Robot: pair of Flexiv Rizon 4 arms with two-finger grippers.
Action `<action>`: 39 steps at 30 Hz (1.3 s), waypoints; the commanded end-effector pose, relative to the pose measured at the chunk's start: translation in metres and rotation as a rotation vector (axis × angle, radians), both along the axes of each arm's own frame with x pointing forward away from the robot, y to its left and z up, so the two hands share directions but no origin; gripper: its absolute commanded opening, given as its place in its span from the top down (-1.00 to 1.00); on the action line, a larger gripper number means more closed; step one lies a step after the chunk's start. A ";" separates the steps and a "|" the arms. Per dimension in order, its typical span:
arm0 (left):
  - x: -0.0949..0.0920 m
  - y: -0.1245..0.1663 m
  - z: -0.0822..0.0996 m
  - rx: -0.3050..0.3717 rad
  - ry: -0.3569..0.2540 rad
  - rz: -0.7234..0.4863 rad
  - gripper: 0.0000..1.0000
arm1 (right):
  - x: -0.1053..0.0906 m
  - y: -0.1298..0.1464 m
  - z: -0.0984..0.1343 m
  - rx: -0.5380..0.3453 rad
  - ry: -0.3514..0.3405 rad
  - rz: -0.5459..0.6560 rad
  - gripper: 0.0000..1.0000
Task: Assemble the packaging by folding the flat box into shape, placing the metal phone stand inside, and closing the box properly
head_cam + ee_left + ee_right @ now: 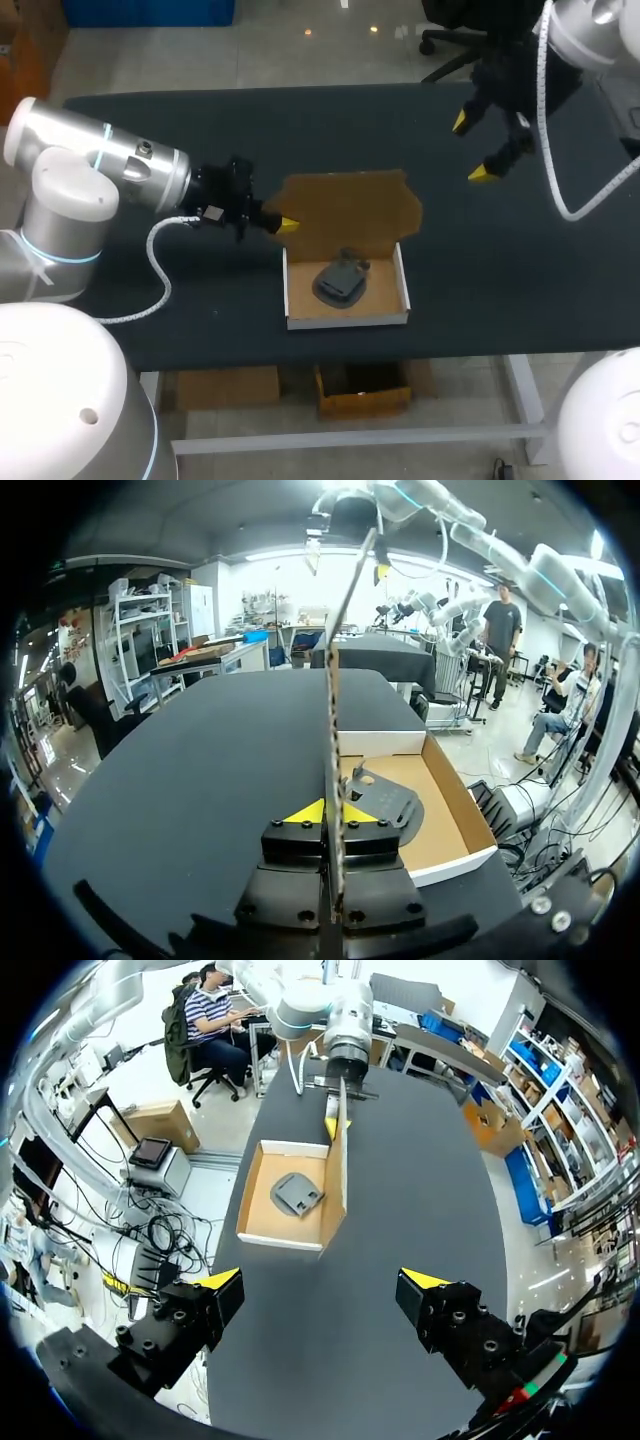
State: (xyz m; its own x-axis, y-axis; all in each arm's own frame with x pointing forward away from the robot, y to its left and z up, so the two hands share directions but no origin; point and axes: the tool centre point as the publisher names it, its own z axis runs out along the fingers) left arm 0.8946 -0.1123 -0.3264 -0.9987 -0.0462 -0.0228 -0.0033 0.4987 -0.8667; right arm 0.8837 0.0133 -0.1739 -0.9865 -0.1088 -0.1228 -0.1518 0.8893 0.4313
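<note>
**Holding a brown cardboard lid (pixel 350 205) upright for the last fold**

The left gripper (pixel 333 813) pinched the side edge of the lid, its yellow-tipped fingers pressed onto the card from both faces. That grasp appeared to be what held the panel nearly vertical along the far wall of the shallow folded box (pixel 347 318), white outside and brown inside, so the tray stood open from above. The dark grey metal phone stand (pixel 340 280) lay flat on the box floor, roughly in the middle. Judged by that, the folding and loading were done and only the closing was left. The box sat on the black counter (pixel 520 280), near its front edge.

The right gripper (pixel 322 1280) hung above the counter's far right part, well apart from the box, its fingers spread wide and holding nothing. That position probably put it clear of the lid's swing while leaving it free to come in and press the flap or tuck its tabs. Since the lid was gripped at one edge only, it could twist as it came down, so a second contact would likely help.
</note>
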 end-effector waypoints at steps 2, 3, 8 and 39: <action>0.000 0.000 0.000 -0.002 -0.001 -0.001 1.00 | 0.037 0.032 0.013 -0.096 0.116 0.045 -1.00; 0.000 0.000 0.000 -0.002 -0.001 -0.001 1.00 | 0.038 0.036 0.014 -0.101 0.119 0.049 -1.00; 0.000 0.000 0.000 -0.002 -0.001 -0.001 1.00 | 0.048 0.051 0.013 -0.141 0.138 0.048 -1.00; 0.000 0.000 0.000 -0.002 -0.001 -0.001 1.00 | 0.060 0.147 -0.009 -0.425 0.184 0.046 0.04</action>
